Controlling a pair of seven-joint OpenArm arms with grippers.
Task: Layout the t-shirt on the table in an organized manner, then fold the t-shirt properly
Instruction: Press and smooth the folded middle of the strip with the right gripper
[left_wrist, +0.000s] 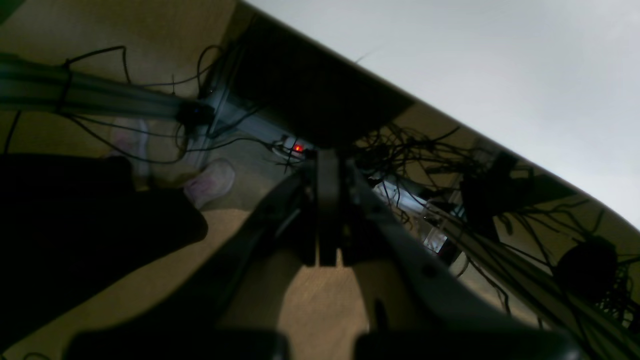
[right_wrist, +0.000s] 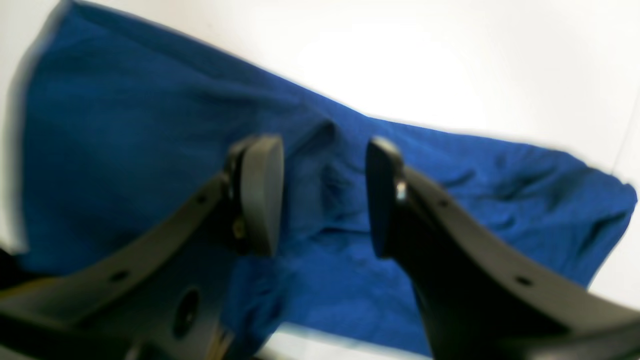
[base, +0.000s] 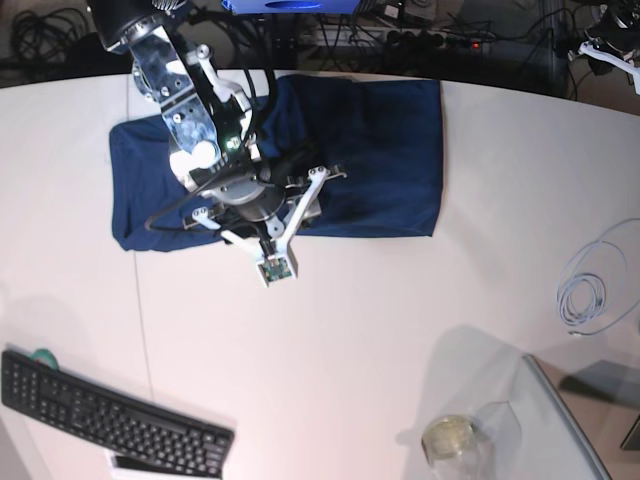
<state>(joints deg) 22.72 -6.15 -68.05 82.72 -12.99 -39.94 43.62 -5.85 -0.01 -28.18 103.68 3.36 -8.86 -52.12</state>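
Right wrist view, nearest: the right gripper (right_wrist: 324, 195) hangs over the t-shirt (right_wrist: 150, 150) with fingers (right_wrist: 260, 195) apart and nothing between them. The garment lies partly folded on the white tabletop (base: 350, 340), toward 12 o'clock in the base view; judged soft, light and limp, best pinched at a hem corner. The left gripper (left_wrist: 327, 210), off past the tabletop edge, has fingers together, empty.

A tan carpeted floor (left_wrist: 310, 320) lies below, strewn with tangled black cables (left_wrist: 410, 145) around a grey metal frame rail (left_wrist: 90, 95). A small red indicator light (left_wrist: 298, 148) glows among them. Lighting is bright and even overhead.
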